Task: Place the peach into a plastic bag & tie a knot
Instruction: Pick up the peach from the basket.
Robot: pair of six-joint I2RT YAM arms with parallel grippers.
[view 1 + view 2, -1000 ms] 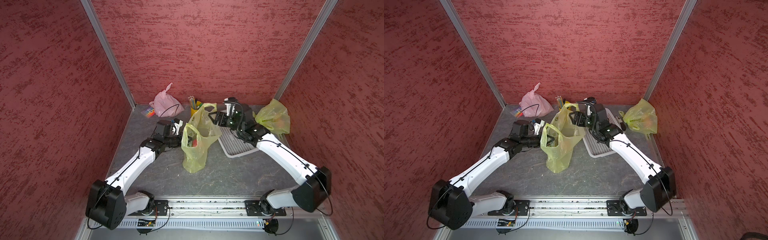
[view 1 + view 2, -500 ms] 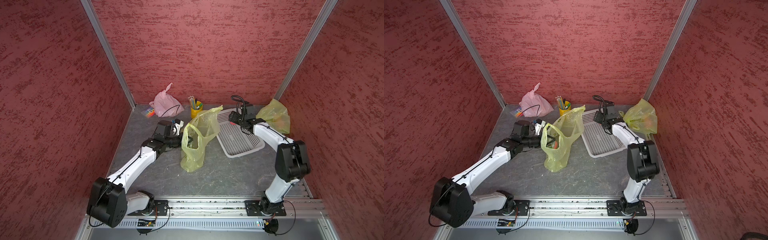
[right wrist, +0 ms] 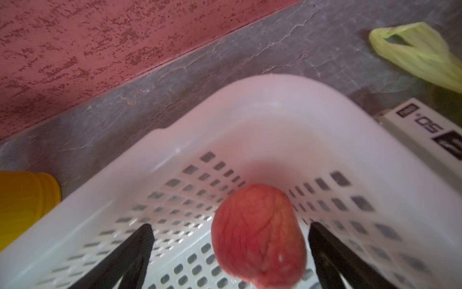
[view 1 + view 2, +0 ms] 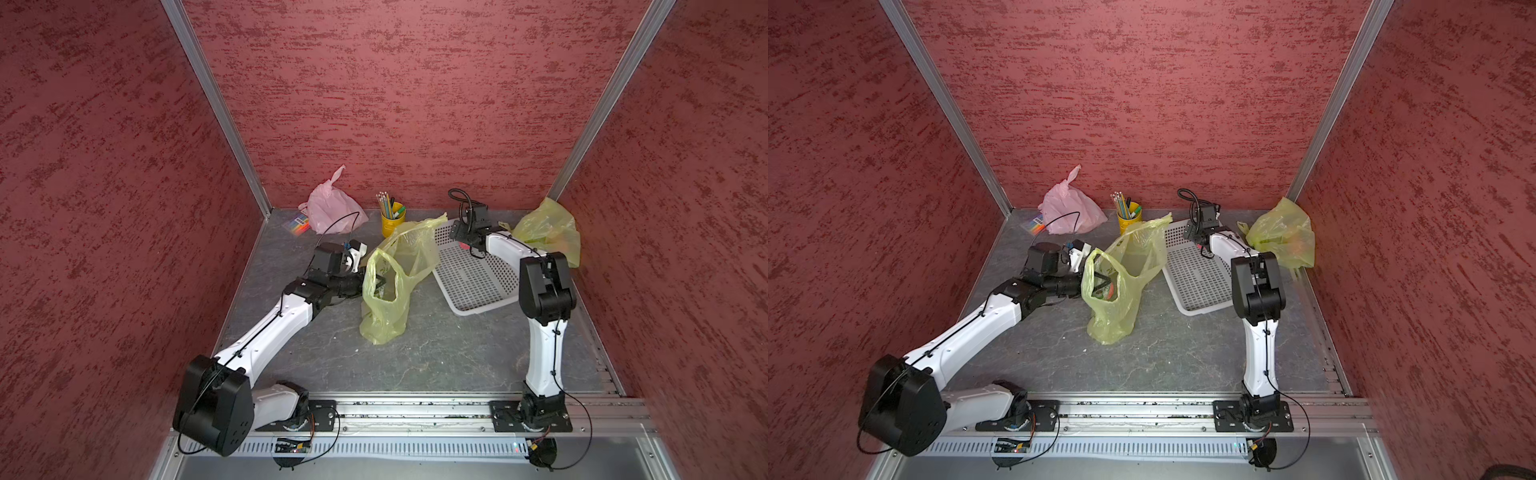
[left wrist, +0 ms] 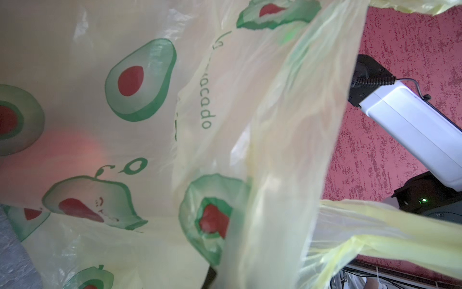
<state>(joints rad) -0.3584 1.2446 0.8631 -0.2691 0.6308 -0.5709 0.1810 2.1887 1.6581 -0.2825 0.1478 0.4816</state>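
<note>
**A:** What is found nearest on the counter [image 4: 436, 353]?

**B:** At its centre the plastic bag [image 4: 390, 299] is held upright. Its rim is pinched from the 9 o'clock side by the left fingers [image 4: 1100, 282], which are pressed together on the film. Something reddish is seen through the film, but print cannot be told from fruit.

**A:** And where is the peach placed?

**B:** The peach [image 3: 258, 237] is seen farther back, at about 1 o'clock from the bag, in the far corner of the white basket [image 3: 250, 112]. The right fingers [image 3: 135, 252] are spread wide, one on either side of it, and no contact can be made out.

**A:** How is it expected to handle?

**B:** It is judged light, round and soft-skinned, so it could easily be bruised or set rolling. It is best taken across its widest part, with gentle pressure. The bag is judged thin, limp and slippery. Its mouth is to be held open, and its two handles are to be gripped for the knot.
</note>
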